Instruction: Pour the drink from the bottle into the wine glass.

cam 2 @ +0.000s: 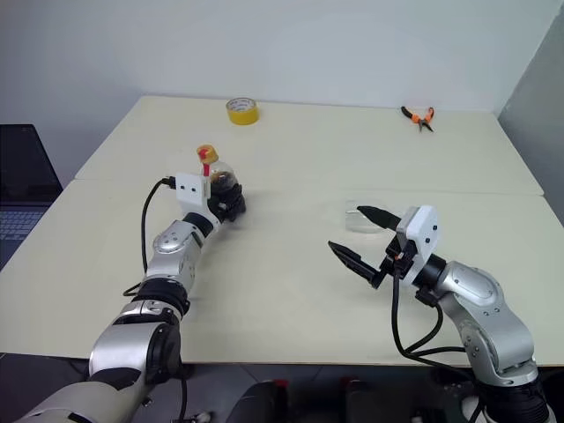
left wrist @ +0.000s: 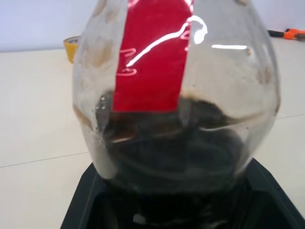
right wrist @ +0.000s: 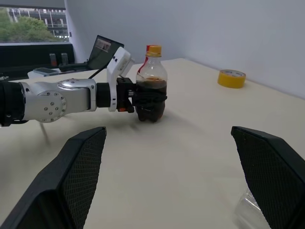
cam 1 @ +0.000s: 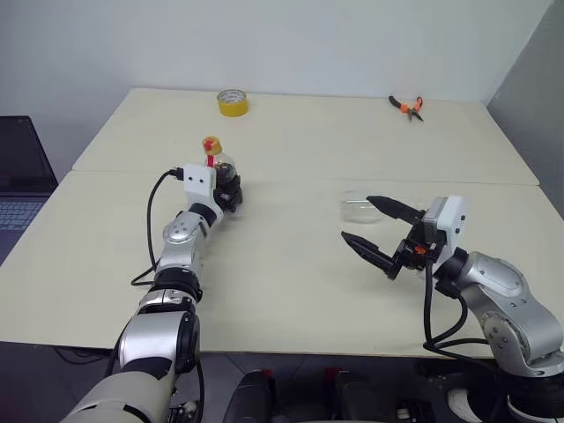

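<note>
The bottle (cam 1: 218, 164) is held upright just off the table, left of the table's middle, clear and squat, with a yellow cap and a red label (left wrist: 152, 52). The dark drink (right wrist: 151, 88) fills its lower half. My left gripper (right wrist: 150, 104) reaches in level and is shut on the bottle, its black fingers (right wrist: 143, 98) wrapped round the lower body. The wine glass (cam 1: 355, 208) shows as a low clear shape on the table at the right, partly behind my right gripper (cam 1: 356, 218); its stem and foot are hidden. The right gripper hovers open and holds nothing, its fingers (right wrist: 78, 167) spread wide.
A yellow tape roll (cam 1: 232, 102) sits at the far edge, and orange-handled pliers (cam 1: 408, 107) lie at the far right. A laptop (cam 1: 18, 176) stands off the table's left side. A seam runs across the table (cam 1: 291, 291) behind the bottle.
</note>
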Controlling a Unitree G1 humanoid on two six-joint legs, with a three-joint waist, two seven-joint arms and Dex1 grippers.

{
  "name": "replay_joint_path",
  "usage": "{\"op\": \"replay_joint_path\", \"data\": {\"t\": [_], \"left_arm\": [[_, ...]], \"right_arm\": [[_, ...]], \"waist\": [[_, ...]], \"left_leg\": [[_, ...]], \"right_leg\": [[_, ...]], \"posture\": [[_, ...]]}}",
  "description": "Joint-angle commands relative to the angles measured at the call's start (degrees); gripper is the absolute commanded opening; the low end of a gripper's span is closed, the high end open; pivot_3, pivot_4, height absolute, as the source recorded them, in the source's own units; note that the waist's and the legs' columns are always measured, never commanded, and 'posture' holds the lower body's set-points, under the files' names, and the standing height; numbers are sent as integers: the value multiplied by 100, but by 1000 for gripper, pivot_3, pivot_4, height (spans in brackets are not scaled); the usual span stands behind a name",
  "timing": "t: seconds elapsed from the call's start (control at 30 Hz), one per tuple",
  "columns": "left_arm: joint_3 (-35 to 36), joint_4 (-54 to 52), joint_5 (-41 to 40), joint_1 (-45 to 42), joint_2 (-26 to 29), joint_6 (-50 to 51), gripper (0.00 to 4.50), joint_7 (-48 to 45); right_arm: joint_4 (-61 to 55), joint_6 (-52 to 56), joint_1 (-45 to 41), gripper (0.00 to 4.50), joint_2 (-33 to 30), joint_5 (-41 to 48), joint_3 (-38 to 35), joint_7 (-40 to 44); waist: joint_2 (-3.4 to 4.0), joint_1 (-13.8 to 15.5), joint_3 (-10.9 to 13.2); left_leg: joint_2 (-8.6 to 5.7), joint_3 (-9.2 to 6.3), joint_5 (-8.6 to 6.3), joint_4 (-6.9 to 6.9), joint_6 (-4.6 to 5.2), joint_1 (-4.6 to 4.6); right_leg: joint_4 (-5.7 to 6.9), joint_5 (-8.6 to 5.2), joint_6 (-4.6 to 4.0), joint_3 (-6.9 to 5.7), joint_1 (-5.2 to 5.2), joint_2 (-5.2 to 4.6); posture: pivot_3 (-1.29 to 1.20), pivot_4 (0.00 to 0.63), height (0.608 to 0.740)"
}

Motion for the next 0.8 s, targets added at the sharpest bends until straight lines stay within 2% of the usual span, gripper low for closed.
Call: {"op": "replay_joint_path", "data": {"t": [0.03, 0.27, 0.43, 0.6, 0.8], "left_arm": [[-47, -879, -135, 134, -20, 113, 1925, -177], [-880, -2902, 137, 1068, -167, 735, 1923, -585], [-1401, -4243, -5, 1545, -362, 1484, 1923, -908], [-1872, -5032, -270, 1792, -516, 2050, 1923, -1418], [-2275, -5095, -647, 1632, -473, 2401, 1923, -2462]], "right_arm": [[-337, 30, -112, 4500, -218, 134, -20, 222], [-510, 206, -215, 4500, -442, 314, -123, 265], [-747, 725, -344, 4500, -382, 469, -221, -363], [-990, 1118, -279, 4500, -373, 479, -287, -888], [-1304, 1580, -257, 4500, -205, 1227, -704, -1320]], "waist": [[0, -1, 0], [0, 2, 0], [0, 2, 0], [1, 3, 0], [2, -2, 0]], "left_leg": [[0, 0, 0, 0, 0, 0], [1, -1, 1, 1, -1, 0], [2, -2, 1, 1, -1, -1], [2, -1, 0, 1, -1, 0], [2, -1, 1, 0, -1, 0]], "right_leg": [[0, 0, 0, 1, -1, 0], [-1, 0, 0, 3, 2, -1], [1, 0, -1, 3, 1, -1], [0, 0, -1, 5, 2, -1], [1, 0, -1, 5, 2, 2]], "posture": [[0, 150, 740], [0, 150, 740], [0, 150, 740], [0, 150, 740], [0, 150, 740]]}}
